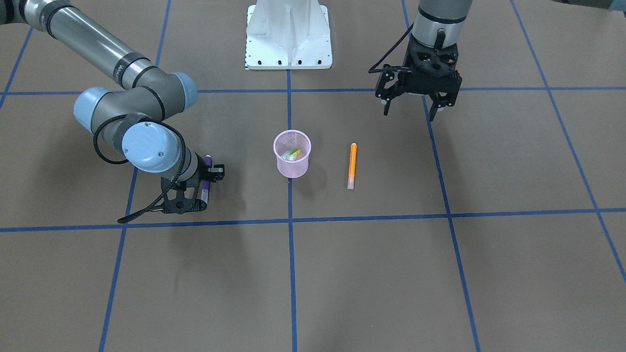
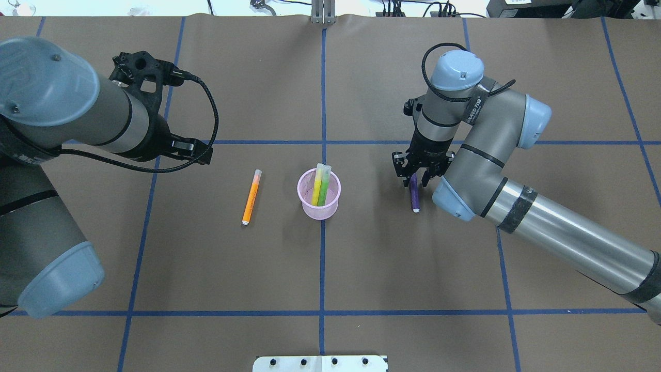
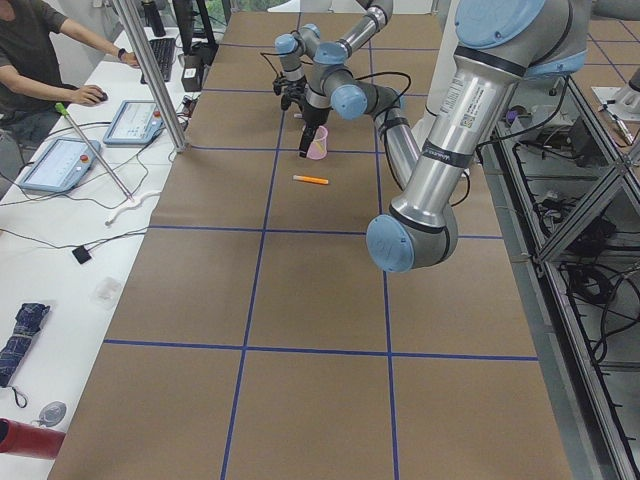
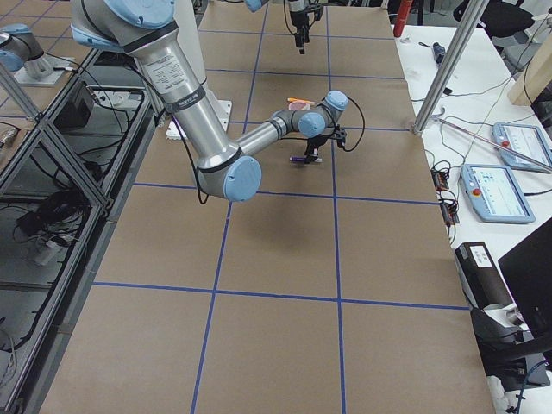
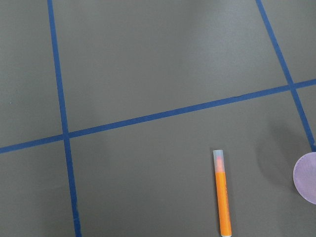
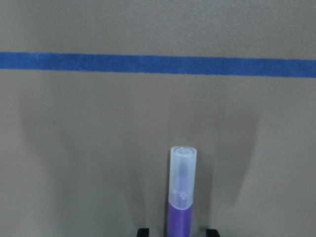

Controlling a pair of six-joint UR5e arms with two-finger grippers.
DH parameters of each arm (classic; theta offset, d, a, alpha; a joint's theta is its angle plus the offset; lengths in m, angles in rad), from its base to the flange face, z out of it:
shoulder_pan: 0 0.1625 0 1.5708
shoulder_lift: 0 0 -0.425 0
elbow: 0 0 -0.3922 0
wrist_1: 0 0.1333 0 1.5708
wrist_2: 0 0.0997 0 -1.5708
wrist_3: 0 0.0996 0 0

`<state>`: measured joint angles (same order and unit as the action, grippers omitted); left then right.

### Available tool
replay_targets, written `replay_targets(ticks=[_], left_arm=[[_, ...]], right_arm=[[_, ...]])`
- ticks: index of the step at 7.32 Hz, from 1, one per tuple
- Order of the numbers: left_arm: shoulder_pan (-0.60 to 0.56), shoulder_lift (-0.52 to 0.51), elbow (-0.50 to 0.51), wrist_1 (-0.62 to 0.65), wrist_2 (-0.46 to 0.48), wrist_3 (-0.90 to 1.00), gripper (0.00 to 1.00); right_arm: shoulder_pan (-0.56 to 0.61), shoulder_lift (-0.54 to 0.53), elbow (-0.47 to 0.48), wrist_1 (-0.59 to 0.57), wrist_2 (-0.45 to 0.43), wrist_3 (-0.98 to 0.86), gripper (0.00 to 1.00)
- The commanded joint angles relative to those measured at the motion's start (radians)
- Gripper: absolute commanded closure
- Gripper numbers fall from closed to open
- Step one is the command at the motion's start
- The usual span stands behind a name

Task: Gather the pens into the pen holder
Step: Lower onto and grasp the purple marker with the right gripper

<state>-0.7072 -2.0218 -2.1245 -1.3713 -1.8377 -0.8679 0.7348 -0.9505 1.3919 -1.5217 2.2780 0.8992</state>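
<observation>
Checking the feeds, I saw the right hand (image 2: 414,182) down low at the tabletop (image 2: 413,268), with its jaws standing on either side of the purple pen (image 2: 414,199). That pen lay flat, well off to the right arm's side of the pen holder (image 2: 331,205). In the right wrist view its pale cap poked out ahead of the fingers. A sliver of brown surface showed between the barrel and each black fingertip (image 6: 143,231), so I read that hand as parted around the pen, not clamped on it.

The pink mesh holder stood upright on a blue tape line near the middle of the tabletop. A yellow pen (image 2: 316,187) and a green pen (image 2: 324,189) leaned inside it side by side, caps up above the rim.

The orange pen (image 2: 251,197) lay flat on the holder's other side, near it but not touching.

The left hand (image 1: 410,113) hung above the tabletop with its fingers spread, gripping nothing, apart from the orange pen.
</observation>
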Motion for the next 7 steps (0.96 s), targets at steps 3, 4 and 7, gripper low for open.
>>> replay_targets(ticks=[3, 4, 7], left_arm=[[0.0, 0.0, -0.002, 0.0, 0.0, 0.0, 0.0], [0.0, 0.0, -0.002, 0.0, 0.0, 0.0, 0.0], [0.0, 0.0, -0.003, 0.0, 0.0, 0.001, 0.0]], right_arm=[[0.0, 0.003, -0.007, 0.0, 0.0, 0.0, 0.51], [0.0, 0.001, -0.008, 0.0, 0.0, 0.0, 0.51], [-0.003, 0.003, -0.013, 0.0, 0.0, 0.0, 0.67]])
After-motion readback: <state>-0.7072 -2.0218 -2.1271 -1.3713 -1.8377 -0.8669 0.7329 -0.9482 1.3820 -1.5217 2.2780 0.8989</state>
